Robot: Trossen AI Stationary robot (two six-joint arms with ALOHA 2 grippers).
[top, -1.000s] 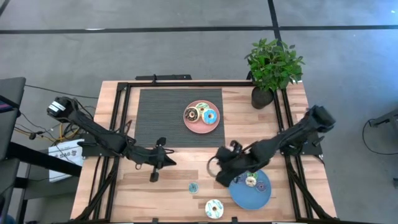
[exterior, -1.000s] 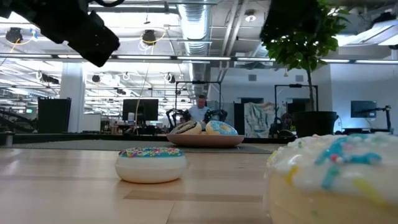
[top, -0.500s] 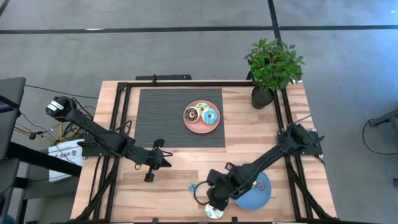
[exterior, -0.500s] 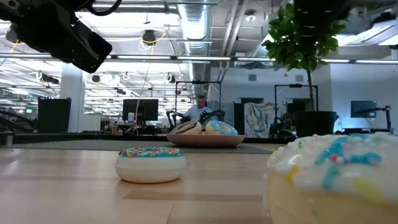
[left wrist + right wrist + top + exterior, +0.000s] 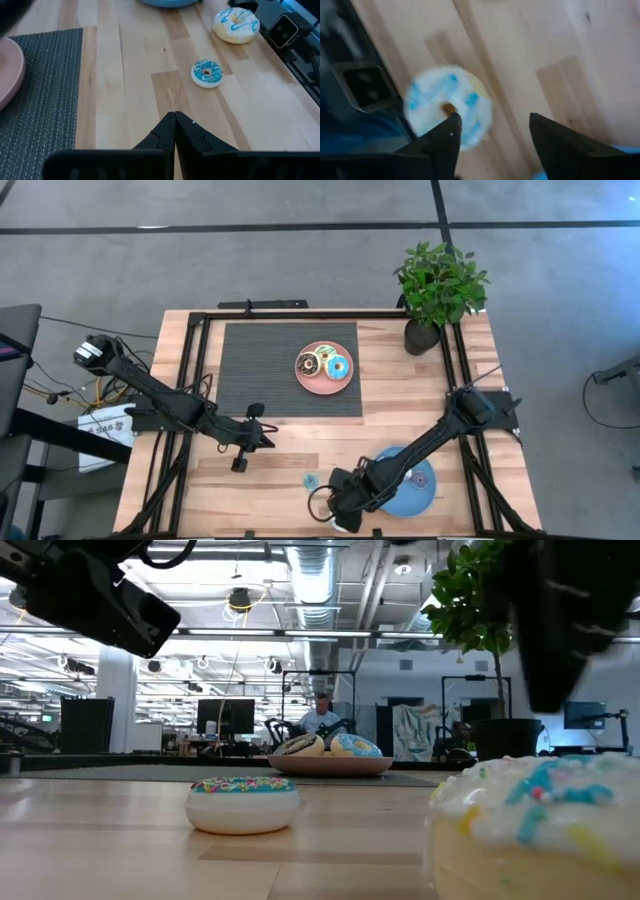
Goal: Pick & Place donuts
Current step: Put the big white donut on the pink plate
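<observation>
Down by the table's front edge, right gripper (image 5: 492, 132) spread wide above white donut (image 5: 447, 107); left gripper (image 5: 174, 118) closed.

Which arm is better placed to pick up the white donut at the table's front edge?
The right. Its gripper hangs over the white donut, jaws open. The left gripper is shut, farther back beside the mat.

white donut (image 5: 540, 825): cut off by low view's right and bottom edges | same donut in high view: hidden under right gripper (image 5: 345, 510) at table's front edge | blue plate (image 5: 415, 492): partly covered by right arm
</observation>
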